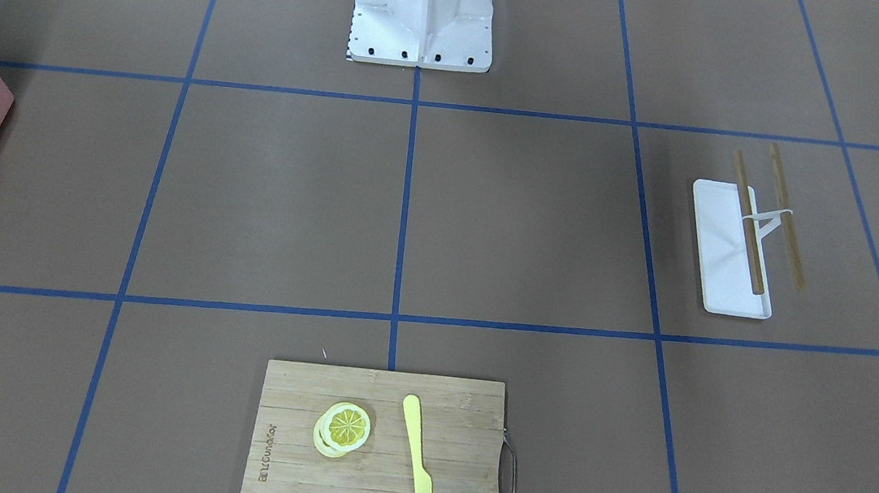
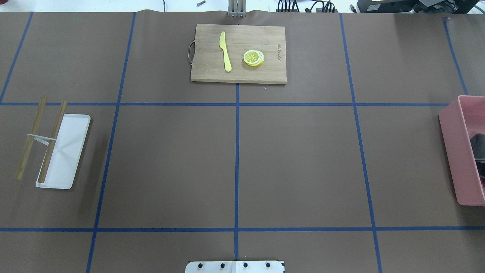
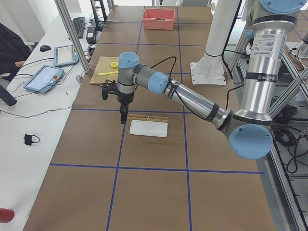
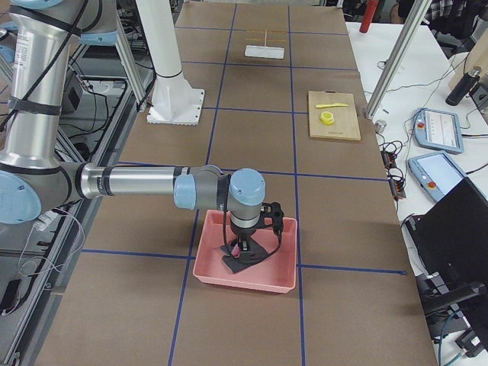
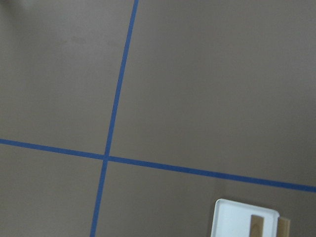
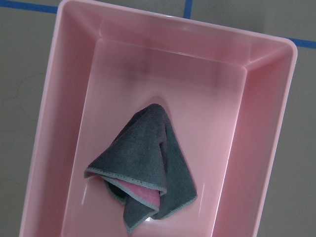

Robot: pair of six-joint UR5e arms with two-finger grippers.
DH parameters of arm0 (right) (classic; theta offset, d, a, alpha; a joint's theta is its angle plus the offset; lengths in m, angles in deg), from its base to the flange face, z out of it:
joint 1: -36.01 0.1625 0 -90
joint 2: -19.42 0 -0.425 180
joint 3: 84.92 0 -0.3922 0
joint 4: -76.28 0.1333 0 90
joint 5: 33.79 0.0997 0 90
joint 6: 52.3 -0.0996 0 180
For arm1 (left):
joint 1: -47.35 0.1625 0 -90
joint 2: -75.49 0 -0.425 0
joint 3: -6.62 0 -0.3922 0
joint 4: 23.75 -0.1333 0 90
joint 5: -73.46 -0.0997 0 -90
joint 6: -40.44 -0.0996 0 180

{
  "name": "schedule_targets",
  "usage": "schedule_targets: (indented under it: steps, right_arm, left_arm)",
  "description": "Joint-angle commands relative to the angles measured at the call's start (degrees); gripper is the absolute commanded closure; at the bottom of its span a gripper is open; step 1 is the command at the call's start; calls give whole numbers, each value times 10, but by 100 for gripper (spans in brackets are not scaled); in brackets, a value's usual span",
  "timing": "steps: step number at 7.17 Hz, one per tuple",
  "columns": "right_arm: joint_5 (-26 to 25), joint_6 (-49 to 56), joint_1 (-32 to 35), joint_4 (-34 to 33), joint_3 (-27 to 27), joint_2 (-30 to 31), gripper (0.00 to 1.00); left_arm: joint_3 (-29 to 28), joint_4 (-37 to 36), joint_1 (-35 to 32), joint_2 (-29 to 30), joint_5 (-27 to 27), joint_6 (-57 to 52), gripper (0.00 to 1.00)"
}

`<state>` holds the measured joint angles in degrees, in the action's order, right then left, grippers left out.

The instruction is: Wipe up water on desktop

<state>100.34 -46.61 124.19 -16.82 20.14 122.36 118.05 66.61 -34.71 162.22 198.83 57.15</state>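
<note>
The desktop (image 2: 295, 159) is a flat brown surface with a blue tape grid; I see no water on it. A grey cloth (image 6: 148, 153) with a pink inner side lies bunched in a pink bin (image 6: 64, 148) at the table's right end (image 2: 458, 151). My right gripper (image 4: 245, 245) hangs down into the bin right at the cloth (image 4: 242, 261); I cannot tell whether it is open or shut. My left gripper (image 3: 123, 117) hangs well above the desktop beside a white tray (image 3: 149, 128); I cannot tell its state either.
The white tray (image 2: 70, 151) with two wooden sticks (image 2: 28, 148) joined by a white band lies at the left. A bamboo cutting board (image 2: 265, 74) with a yellow knife (image 2: 225, 51) and lemon slices (image 2: 253, 58) sits at the far middle. The robot's white base (image 1: 422, 24) stands at the near edge.
</note>
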Motion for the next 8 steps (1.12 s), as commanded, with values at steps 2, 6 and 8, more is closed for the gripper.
schedule_targets:
  steps: [2,6,8]
  right_arm:
    - [7,-12,1,-2,-2,-2,0]
    - [7,-12,1,-2,-17,-6,0]
    - [8,-13,1,-2,-22,-6,0]
  left_arm:
    - [-73,77,-60,-72,14,-67,1]
    - [-109,70,-84,-53,54,-66,1]
    - [-131,69,-84,-36,73,-65,1]
